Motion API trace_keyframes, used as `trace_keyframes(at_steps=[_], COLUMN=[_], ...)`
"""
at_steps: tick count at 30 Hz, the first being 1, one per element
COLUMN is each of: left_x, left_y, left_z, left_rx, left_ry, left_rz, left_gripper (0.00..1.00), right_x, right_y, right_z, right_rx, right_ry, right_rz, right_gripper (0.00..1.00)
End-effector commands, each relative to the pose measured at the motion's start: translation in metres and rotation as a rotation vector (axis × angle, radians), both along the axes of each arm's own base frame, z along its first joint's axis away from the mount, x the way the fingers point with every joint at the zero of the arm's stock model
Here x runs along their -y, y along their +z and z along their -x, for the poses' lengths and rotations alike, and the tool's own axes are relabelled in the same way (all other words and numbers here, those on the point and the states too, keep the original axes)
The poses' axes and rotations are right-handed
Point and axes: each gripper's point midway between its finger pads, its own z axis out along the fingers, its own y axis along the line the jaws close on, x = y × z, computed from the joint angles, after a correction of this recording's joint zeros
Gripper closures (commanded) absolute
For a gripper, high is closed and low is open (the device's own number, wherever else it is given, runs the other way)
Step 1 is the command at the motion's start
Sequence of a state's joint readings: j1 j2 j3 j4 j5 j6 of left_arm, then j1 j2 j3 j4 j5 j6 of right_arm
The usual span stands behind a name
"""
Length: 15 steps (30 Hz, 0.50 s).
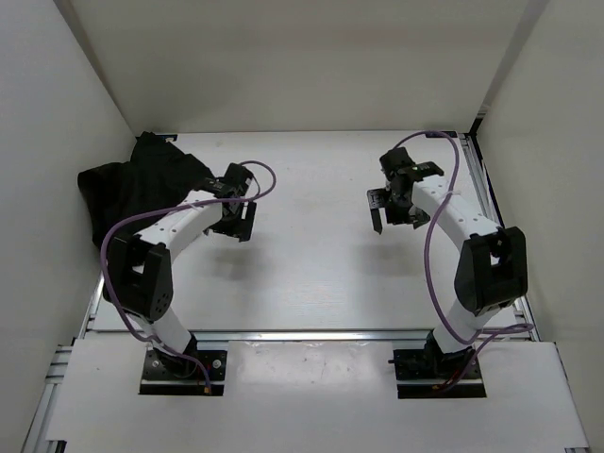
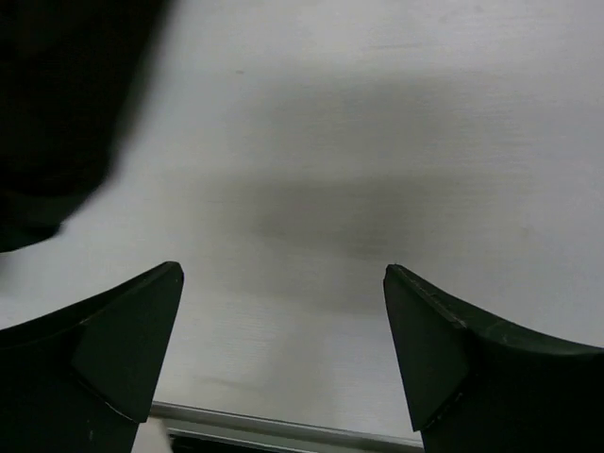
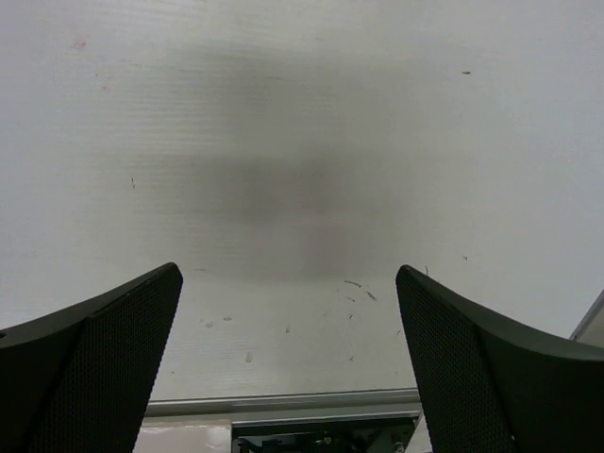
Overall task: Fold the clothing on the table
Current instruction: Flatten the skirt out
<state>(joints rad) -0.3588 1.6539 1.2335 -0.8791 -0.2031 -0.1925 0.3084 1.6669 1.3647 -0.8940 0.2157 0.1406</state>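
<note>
One black clothing heap, seemingly crumpled

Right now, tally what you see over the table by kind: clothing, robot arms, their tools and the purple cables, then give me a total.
Black clothing: 1
White robot arms: 2, left arm and right arm
Open tools: 2, left tool and right tool
Purple cables: 2, left cable and right cable
Total: 7
</note>
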Motion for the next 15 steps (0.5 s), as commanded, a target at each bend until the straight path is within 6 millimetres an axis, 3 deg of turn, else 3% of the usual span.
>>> trace_keyframes(at_steps=[1,3,6,9,10,12,13,14,15], left_x=[-0.011,-0.021,-0.036,-0.035,-0.031,-0.036,-0.039,-0.047,-0.062], left_y=[0.052,0.082,0.092,0.090,0.083,0.089,0.101,0.105,0.123], left_z=[-0.017,-0.026,-0.031,-0.033,-0.034,-0.040,-0.047,-0.045,-0.040], left_rx=[0.202,0.359,0.429,0.426,0.380,0.375,0.425,0.437,0.510], left_ry=[-0.046,-0.002,0.069,0.119,0.102,0.133,0.143,0.109,0.110], left_rz=[-0.259,-0.485,-0.623,-0.588,-0.494,-0.383,-0.364,-0.427,-0.631], left_gripper=[0.02,0.01,0.01,0.02,0.01,0.02,0.01,0.02,0.01], right_x=[-0.003,-0.008,-0.014,-0.018,-0.019,-0.018,-0.021,-0.016,-0.020], right_y=[0.010,0.013,0.014,0.016,0.016,0.017,0.017,0.015,0.016], right_z=[0.000,-0.004,-0.004,-0.004,-0.002,-0.004,-0.004,-0.001,-0.004], right_rx=[0.006,0.015,0.006,0.005,-0.003,0.003,0.004,-0.012,-0.001], right_ry=[0.013,0.013,0.020,0.040,0.055,0.056,0.067,0.066,0.074], right_rz=[0.080,0.065,0.056,0.072,0.078,0.087,0.091,0.105,0.105], right_gripper=[0.00,0.01,0.01,0.00,0.01,0.01,0.00,0.01,0.01])
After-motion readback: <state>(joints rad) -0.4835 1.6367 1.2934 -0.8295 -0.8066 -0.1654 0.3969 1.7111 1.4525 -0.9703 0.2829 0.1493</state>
